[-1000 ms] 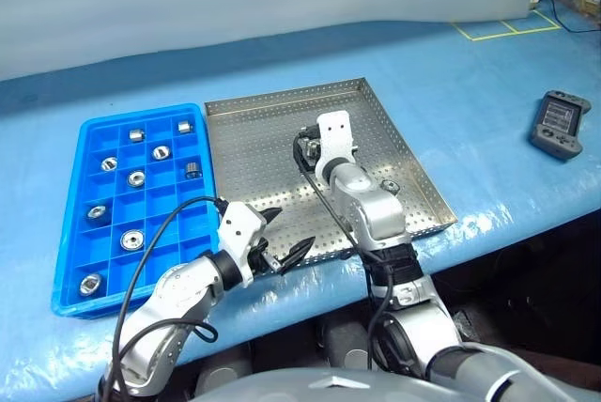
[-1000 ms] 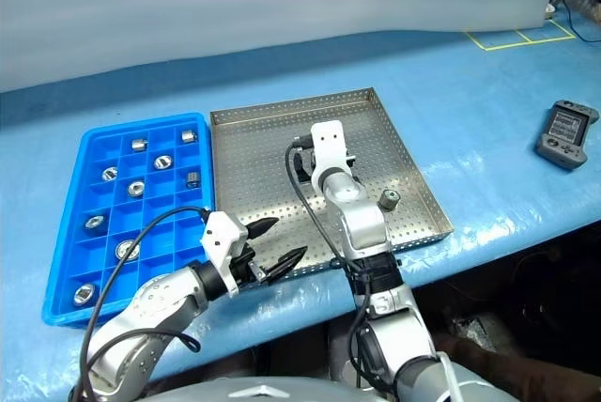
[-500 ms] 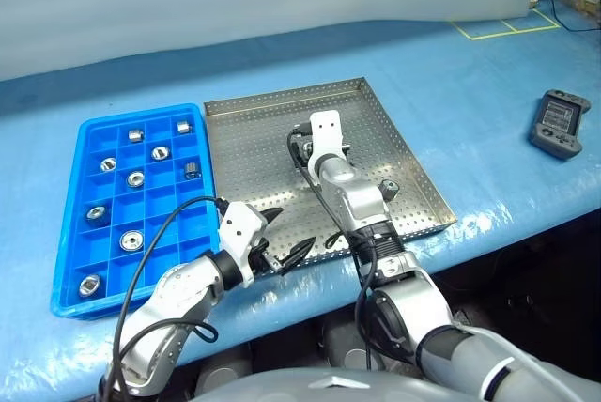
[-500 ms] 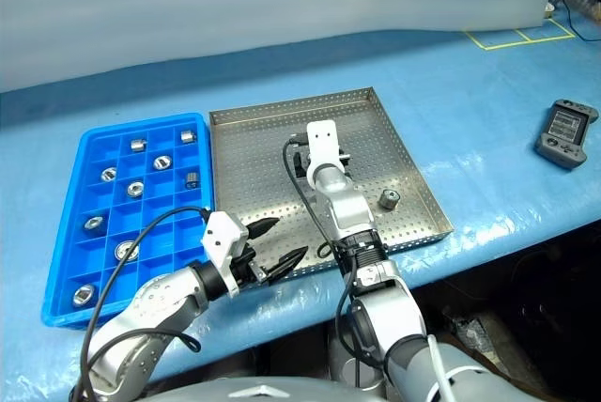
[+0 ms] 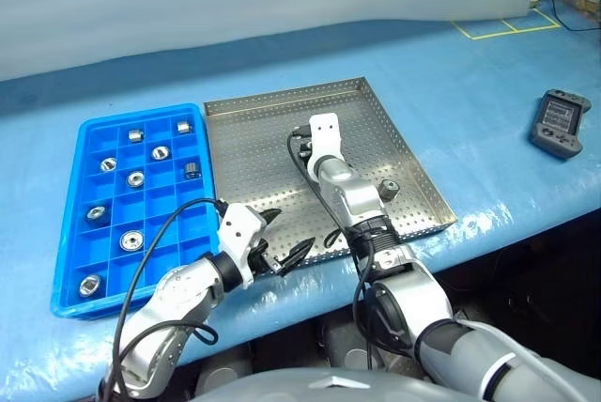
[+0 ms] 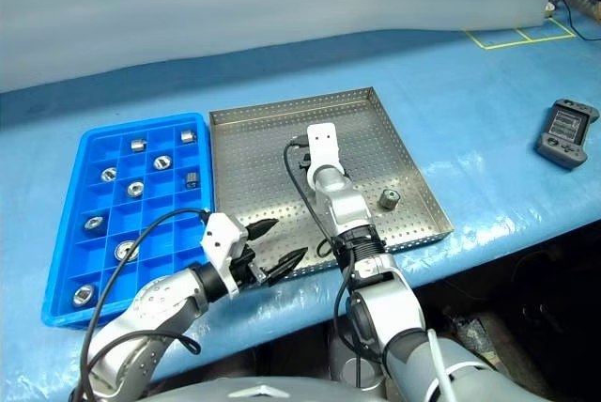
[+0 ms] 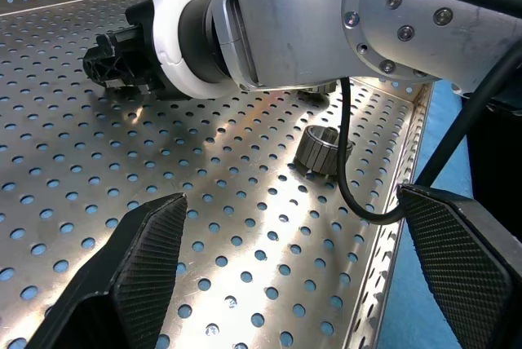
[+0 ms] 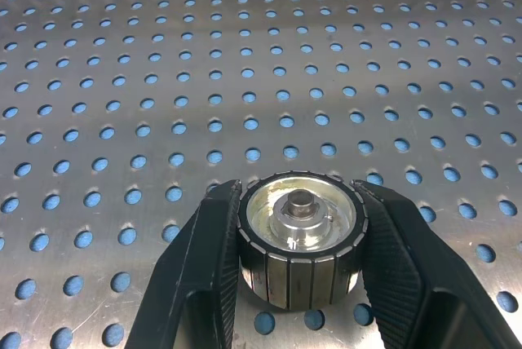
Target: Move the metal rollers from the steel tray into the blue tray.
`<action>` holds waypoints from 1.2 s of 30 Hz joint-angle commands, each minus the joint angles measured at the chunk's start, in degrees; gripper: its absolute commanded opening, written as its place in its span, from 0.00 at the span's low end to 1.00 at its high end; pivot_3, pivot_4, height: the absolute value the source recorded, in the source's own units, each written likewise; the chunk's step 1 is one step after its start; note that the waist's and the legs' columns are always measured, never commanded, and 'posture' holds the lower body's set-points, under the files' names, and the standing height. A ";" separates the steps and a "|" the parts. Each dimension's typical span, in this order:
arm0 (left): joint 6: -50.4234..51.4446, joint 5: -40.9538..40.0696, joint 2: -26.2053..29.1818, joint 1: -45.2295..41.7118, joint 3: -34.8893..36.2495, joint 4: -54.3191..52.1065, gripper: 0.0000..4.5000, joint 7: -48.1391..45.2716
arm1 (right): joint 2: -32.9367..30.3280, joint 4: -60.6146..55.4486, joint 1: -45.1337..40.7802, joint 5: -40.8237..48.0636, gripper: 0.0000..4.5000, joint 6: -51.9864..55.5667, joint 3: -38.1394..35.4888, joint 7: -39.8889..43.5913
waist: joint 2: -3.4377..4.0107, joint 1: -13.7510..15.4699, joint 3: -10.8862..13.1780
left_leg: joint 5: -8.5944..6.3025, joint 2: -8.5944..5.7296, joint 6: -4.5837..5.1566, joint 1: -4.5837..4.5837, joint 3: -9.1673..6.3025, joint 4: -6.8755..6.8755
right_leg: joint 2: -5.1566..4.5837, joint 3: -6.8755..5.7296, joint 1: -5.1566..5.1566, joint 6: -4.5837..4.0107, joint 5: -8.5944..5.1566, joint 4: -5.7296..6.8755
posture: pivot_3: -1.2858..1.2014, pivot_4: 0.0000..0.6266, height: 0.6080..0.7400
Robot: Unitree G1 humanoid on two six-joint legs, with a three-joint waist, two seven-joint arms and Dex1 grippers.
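The steel tray (image 5: 254,134) lies on the blue-covered table, with the blue tray (image 5: 70,224) against its left side. My right gripper (image 8: 300,196) is down on the steel tray's middle (image 5: 302,151), shut on a metal roller (image 8: 300,239) that stands upright between its fingers (image 8: 208,259). A second roller (image 5: 389,188) rests near the tray's right rim and also appears in the left wrist view (image 7: 322,149). Several rollers (image 5: 136,177) sit in separate compartments of the blue tray. My left gripper (image 5: 289,233) hovers open and holding nothing at the steel tray's front edge.
A dark handheld controller (image 5: 560,124) lies on the table at the far right. Yellow tape lines (image 5: 498,26) mark the back right corner. The table's front edge runs just below both trays.
My right arm has stretched forward and lower onto the steel tray, and its fingers have shut on the roller. The left gripper has stayed where it was.
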 commanded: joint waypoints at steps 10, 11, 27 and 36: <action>-7.07 4.67 -8.52 1.51 8.75 -1.83 1.00 12.37 | 2.25 -20.80 1.94 2.49 0.38 7.21 9.79 12.88 | 0.06 0.89 0.03 | 0.00 0.01 0.00 0.00 -0.06 -0.01 | 0.01 -0.05 -0.01 -0.01 0.01 0.02 | 0.53 0.24 1.00; -7.59 5.07 -9.23 2.07 9.32 -2.21 1.00 13.41 | 2.17 -22.95 1.99 3.35 0.38 8.18 11.08 15.02 | 0.06 1.16 0.03 | 0.00 0.01 0.00 0.00 -0.07 -0.01 | 0.00 -0.06 -0.01 -0.01 0.01 0.02 | 0.53 0.24 1.00; -12.24 8.92 -12.93 20.63 15.30 -12.36 1.00 20.93 | 3.57 -27.48 0.77 6.54 0.38 8.34 28.32 35.03 | 0.07 6.48 0.06 | 0.01 0.03 -0.02 -0.02 -0.20 -0.03 | -0.06 -0.32 0.00 -0.07 -0.38 -0.01 | 0.60 0.24 1.00; -14.39 12.06 -16.03 22.82 13.58 -13.97 1.00 23.95 | 7.43 -12.41 -4.20 6.16 0.38 0.07 26.29 35.27 | 0.07 8.85 0.06 | 0.02 0.03 -0.04 -0.03 -0.32 -0.04 | -0.05 -0.46 0.00 -0.11 -0.41 0.02 | 0.65 0.24 1.00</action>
